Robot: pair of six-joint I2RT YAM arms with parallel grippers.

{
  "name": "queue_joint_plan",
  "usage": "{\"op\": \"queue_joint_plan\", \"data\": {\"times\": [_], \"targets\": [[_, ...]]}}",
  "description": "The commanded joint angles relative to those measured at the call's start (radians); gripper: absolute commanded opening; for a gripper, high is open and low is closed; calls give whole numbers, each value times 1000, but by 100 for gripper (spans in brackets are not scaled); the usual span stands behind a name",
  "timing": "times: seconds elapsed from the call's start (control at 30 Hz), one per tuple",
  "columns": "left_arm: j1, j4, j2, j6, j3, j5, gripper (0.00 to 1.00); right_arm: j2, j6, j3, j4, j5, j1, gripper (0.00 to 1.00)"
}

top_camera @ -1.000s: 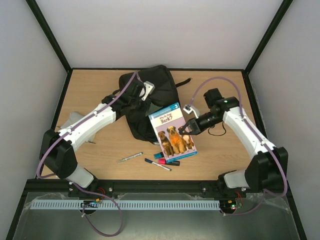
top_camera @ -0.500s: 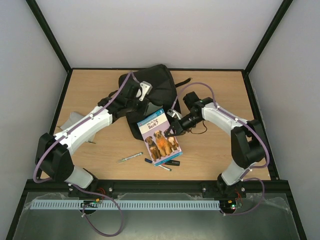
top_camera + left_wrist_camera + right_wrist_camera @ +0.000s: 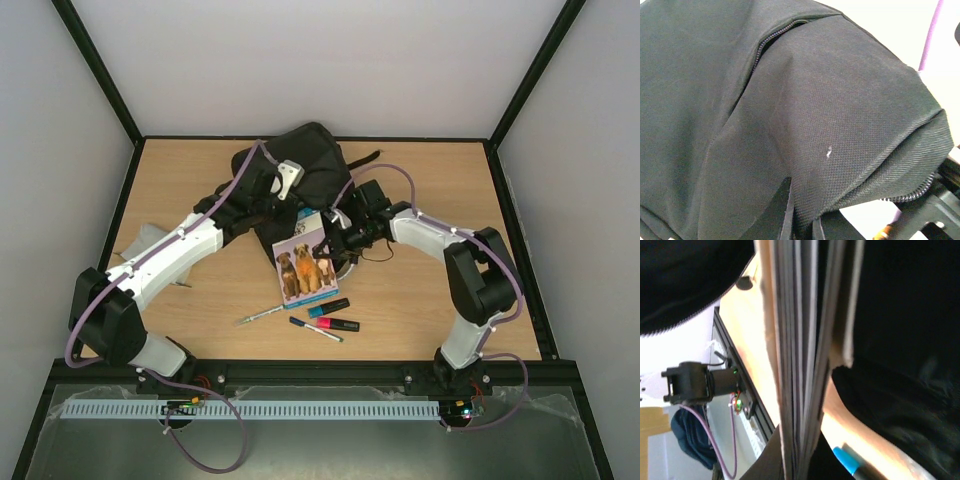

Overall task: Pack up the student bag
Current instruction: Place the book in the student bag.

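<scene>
Here, grey-walled table (image 3: pixel 440 300); left tool (image 3: pixel 281 195) clenched on student bag (image 3: pixel 315 155), right tool (image 3: pixel 336 240) on book (image 3: pixel 303 262)

You're working in a robotics lab test cell, not a home or an office. The wooden table (image 3: pixel 440 300) is boxed in by plain white wall panels (image 3: pixel 320 60) set in black frame posts (image 3: pixel 100 75). Two white-and-black arms, left arm (image 3: pixel 170 250) and right arm (image 3: pixel 440 235), are bolted to a black rail (image 3: pixel 320 372) at your near edge. Purple cables (image 3: pixel 225 205) run along them, and a slotted cable duct (image 3: pixel 300 410) lies on sheet metal below.
</scene>
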Motion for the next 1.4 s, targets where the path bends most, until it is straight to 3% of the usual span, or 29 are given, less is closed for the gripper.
{"op": "queue_joint_plan", "data": {"times": [0.0,0.2,0.3,0.43,0.5,0.57,0.8,1.0,1.2,1.37], "targets": [[-4,98,-74,-15,6,90,2,51,166,-4,163,64,-4,1],[-4,92,-76,-9,1,95,2,72,208,-3,284,169,-5,1],[-5,91,-76,-10,-3,94,2,89,236,8,312,200,-5,9],[-5,83,-64,-8,-2,81,2,136,208,69,215,225,-4,26],[-5,80,-62,-8,-2,72,2,117,184,62,181,277,-4,44],[-3,79,-60,-8,-2,65,2,66,153,42,153,344,-5,56],[1,75,-59,-5,-6,50,2,-111,25,-20,66,452,-6,71],[9,69,-52,-1,-7,45,2,-263,-130,-100,-20,487,-5,71],[12,62,-45,5,-6,46,2,-368,-550,-166,-155,361,10,58],[18,64,-33,5,-4,78,2,-412,-846,-279,-121,578,90,43]]}}
